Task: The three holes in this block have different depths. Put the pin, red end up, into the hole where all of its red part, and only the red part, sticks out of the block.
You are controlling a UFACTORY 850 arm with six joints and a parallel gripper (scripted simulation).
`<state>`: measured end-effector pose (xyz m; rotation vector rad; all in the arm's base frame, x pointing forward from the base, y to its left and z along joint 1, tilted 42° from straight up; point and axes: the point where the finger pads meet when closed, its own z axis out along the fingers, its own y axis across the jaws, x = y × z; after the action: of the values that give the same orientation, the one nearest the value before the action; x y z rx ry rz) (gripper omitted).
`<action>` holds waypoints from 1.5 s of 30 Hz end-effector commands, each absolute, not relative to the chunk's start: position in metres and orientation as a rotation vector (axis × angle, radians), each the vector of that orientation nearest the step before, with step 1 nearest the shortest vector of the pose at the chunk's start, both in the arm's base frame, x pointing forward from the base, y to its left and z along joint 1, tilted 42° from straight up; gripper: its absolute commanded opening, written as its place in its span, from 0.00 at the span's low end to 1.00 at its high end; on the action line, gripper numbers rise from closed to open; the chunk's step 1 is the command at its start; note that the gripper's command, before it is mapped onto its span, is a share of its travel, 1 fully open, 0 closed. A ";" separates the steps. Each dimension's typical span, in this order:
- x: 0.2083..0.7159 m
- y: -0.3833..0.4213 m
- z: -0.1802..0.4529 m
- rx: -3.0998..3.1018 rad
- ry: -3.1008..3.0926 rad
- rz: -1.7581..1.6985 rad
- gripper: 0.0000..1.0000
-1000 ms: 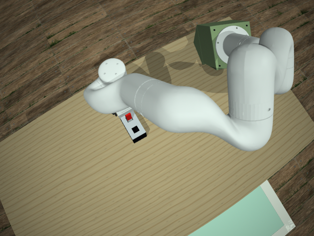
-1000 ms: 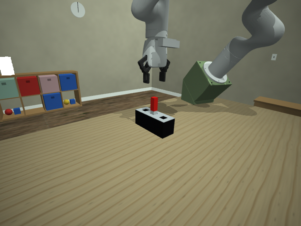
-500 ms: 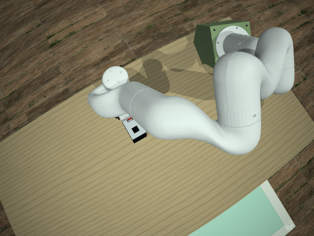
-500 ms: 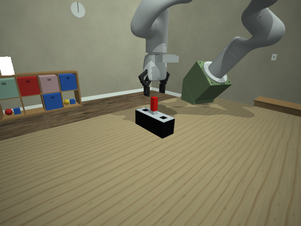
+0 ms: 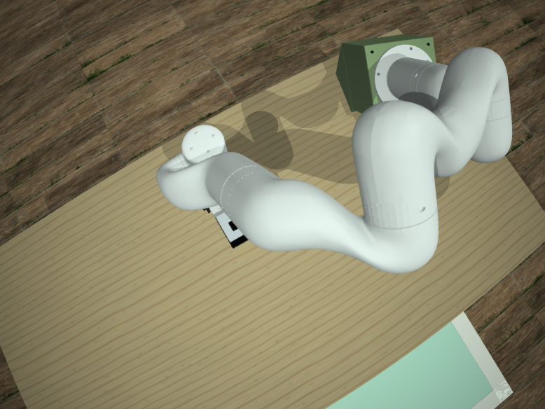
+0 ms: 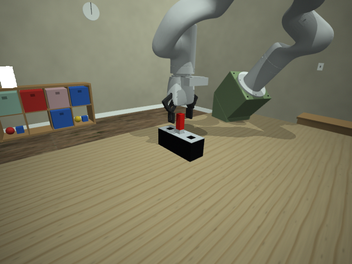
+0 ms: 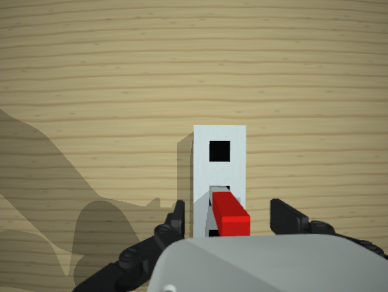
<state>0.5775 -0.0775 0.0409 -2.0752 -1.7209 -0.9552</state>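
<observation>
The black block [image 6: 181,143] with a white top stands on the wooden table. The pin [image 6: 179,122] stands upright in the middle hole, red end up, and a short grey part shows below the red part. The holes on either side are empty. My gripper [image 6: 180,113] is open, with one finger on each side of the pin's red top, not touching it. In the wrist view the pin [image 7: 230,213] sits between the two fingers, over the block [image 7: 220,170]. In the top view my arm hides most of the block [image 5: 230,228] and all of the pin.
My green base mount [image 6: 237,97] stands behind the block to the right. A shelf with coloured bins [image 6: 45,106] stands against the far wall at left. A pale green mat [image 5: 433,370] lies off the table's corner.
</observation>
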 end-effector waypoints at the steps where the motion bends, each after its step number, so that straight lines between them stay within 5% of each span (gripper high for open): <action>1: 0.578 -0.078 0.041 -2.076 -1.721 -0.956 1.00; 2: 0.578 -0.078 0.042 -2.076 -1.721 -0.957 0.00; 45: 0.575 -0.084 0.048 -2.076 -1.718 -0.956 0.00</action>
<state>0.5744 -0.0831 0.0472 -2.0748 -1.7173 -0.9541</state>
